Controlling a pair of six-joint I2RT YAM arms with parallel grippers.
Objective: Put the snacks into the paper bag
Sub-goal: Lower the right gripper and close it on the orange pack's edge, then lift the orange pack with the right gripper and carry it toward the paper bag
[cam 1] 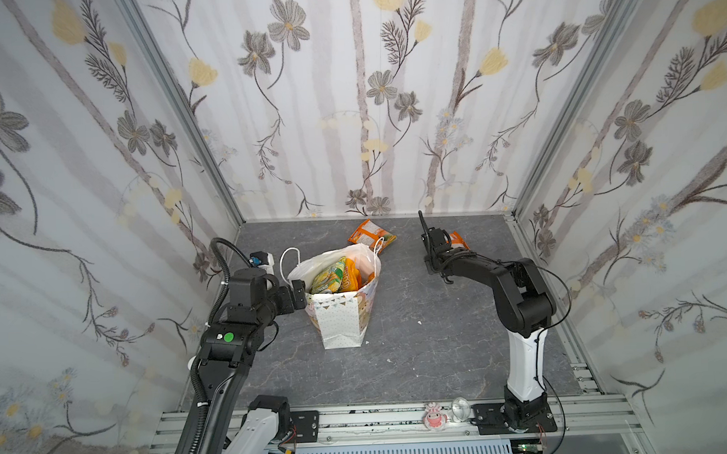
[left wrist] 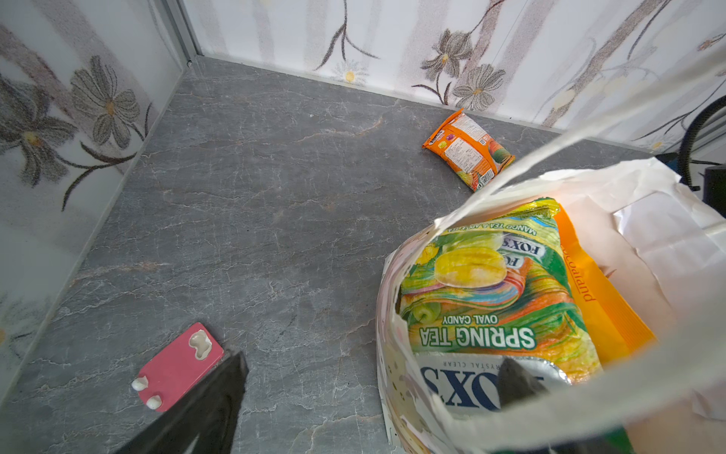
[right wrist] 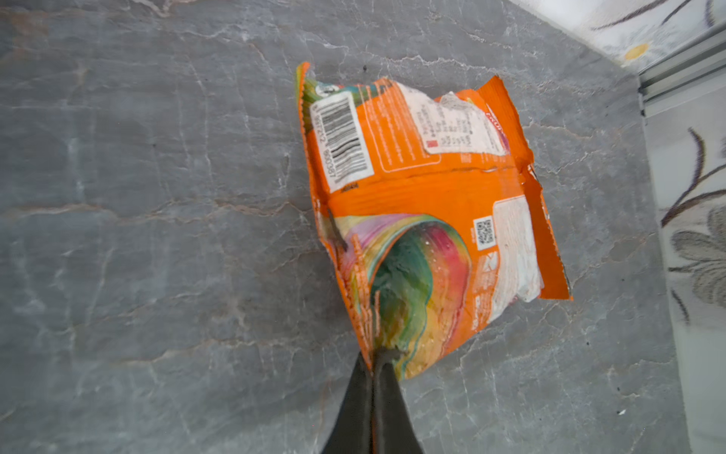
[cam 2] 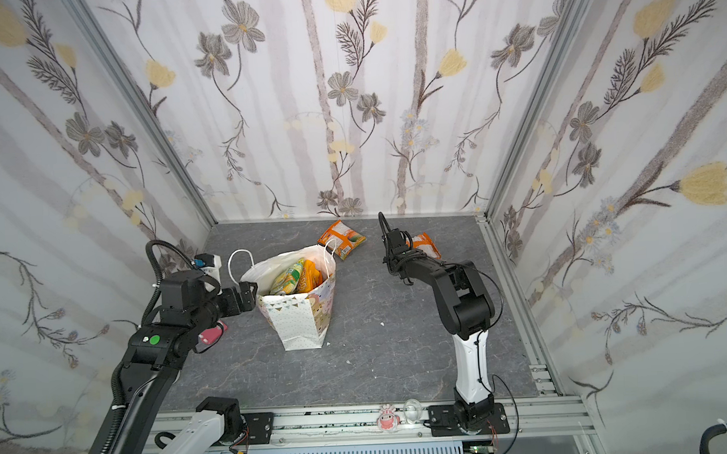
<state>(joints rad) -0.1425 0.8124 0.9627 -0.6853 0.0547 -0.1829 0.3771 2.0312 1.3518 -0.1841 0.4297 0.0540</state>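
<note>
— Grey, matte and veined like slate: that's the desk [cam 1: 399, 360]. Far left on it lies a flat pink card [left wrist: 176, 369] with rounded corners and white blobs. A top view shows the card [cam 2: 211, 334] partly under the arm.

— And the left end effector [cam 2: 248, 291]?

— Wide open, astride the bag's left wall. Only the left wrist view shows one dark finger [left wrist: 220, 393] outside and the other inside, above the packets.

— The paper bag [cam 1: 340, 320] itself?

— White and stiff, dotted, with pastel bunting. It stands upright mid-desk with its creased mouth gaping and its cord handles looping off the rim.

— The snacks?

— Crinkly, glossy foil. Inside the bag a green-yellow packet [left wrist: 483, 283] printed "Spring Tea Oval Candy" leans on an orange packet [left wrist: 605, 314]. That lettering reads only from the wrist. Behind the bag, near the back wall, a loose orange packet [cam 1: 372, 234] lies flat.

— Right side?

— The right end effector [right wrist: 372, 363] is pinched tight on the crimped edge of a held orange packet [right wrist: 424, 204], barcode and rainbow swirl showing. The top views hide most of it behind the arm. Whether it is clear of the desk I can't tell.
</note>
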